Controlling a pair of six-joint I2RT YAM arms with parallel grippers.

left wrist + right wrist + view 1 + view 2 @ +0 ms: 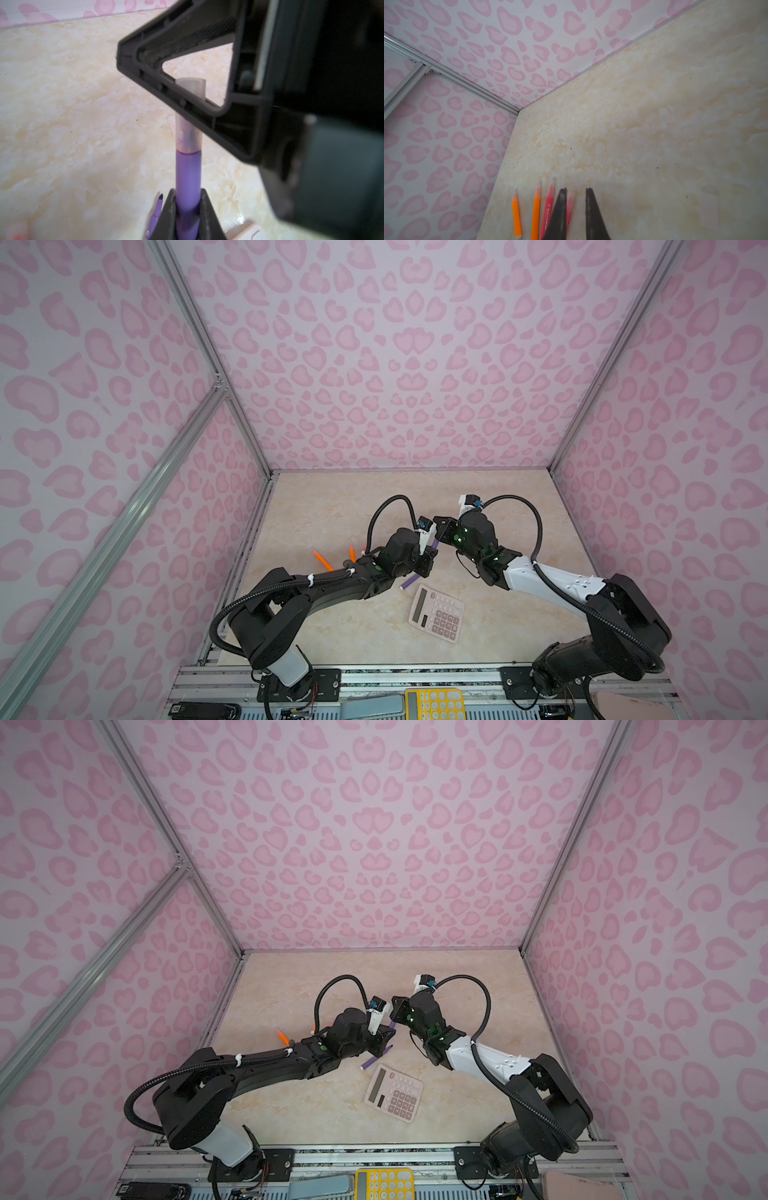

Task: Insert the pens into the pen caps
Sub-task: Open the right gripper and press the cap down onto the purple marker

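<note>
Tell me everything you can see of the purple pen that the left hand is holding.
The purple pen is a slim, round, matte barrel, plastic by its look. The left hand is shut on its lower part, holding it raised off the table. A frosted clear cap covers its tip, seemingly seated against the barrel's shoulder; a finger of the right hand crosses that cap. Its butt end is hidden. Nothing else visibly touches it.
</note>
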